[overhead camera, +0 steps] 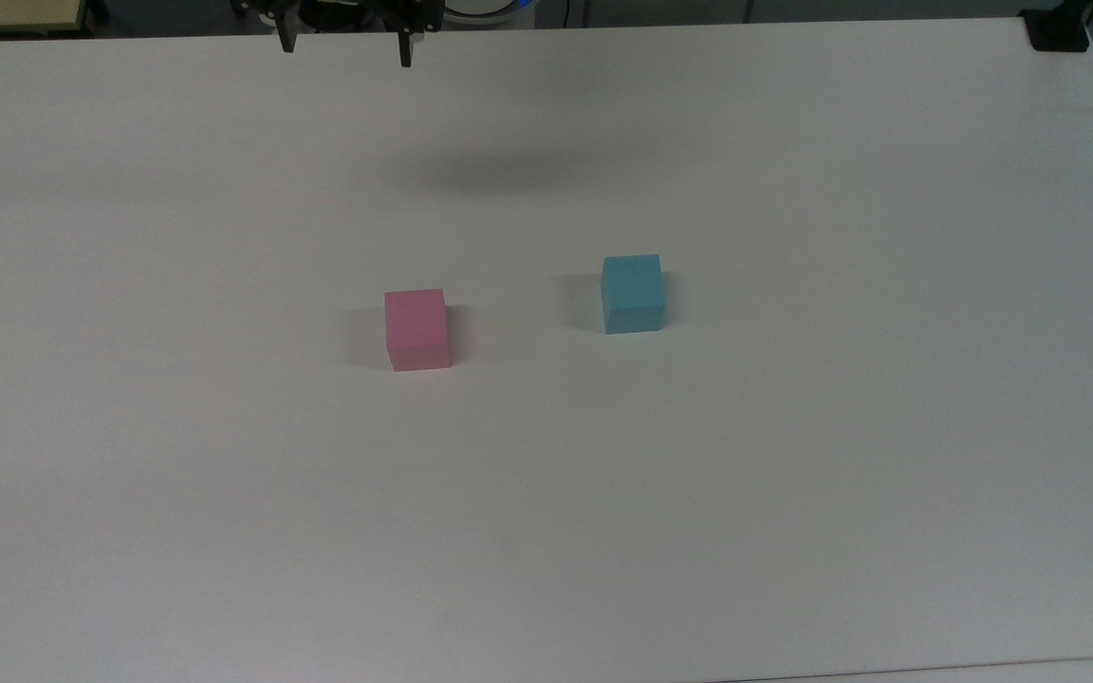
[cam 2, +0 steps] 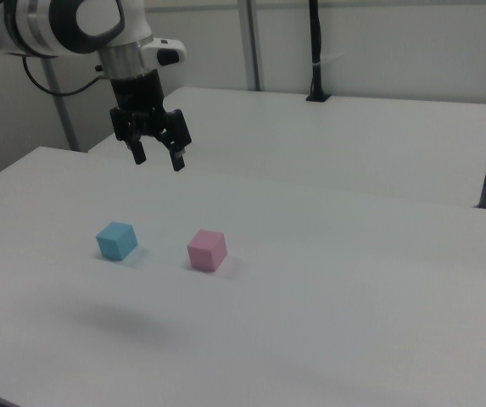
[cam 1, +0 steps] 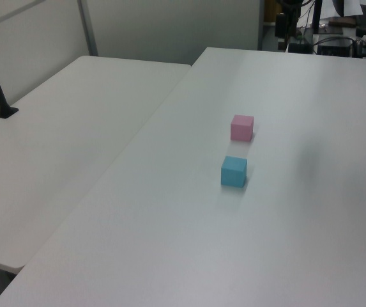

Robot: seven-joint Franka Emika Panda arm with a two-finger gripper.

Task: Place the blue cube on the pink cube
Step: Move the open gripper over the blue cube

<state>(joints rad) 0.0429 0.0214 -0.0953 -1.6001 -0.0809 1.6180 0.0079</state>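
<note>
Blue cube (cam 2: 116,241) beside pink cube (cam 2: 206,250), claw (cam 2: 159,158) high above, open, empty.

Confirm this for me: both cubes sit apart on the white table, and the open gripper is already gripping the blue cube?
Not quite. The gripper is open but holds nothing; the right view shows it in the air, well above the table. The blue cube and pink cube do sit apart on it.

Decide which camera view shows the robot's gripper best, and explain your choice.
The right view: the whole gripper hangs open above the table. The top view catches just its fingertips at the frame's upper edge.
</note>
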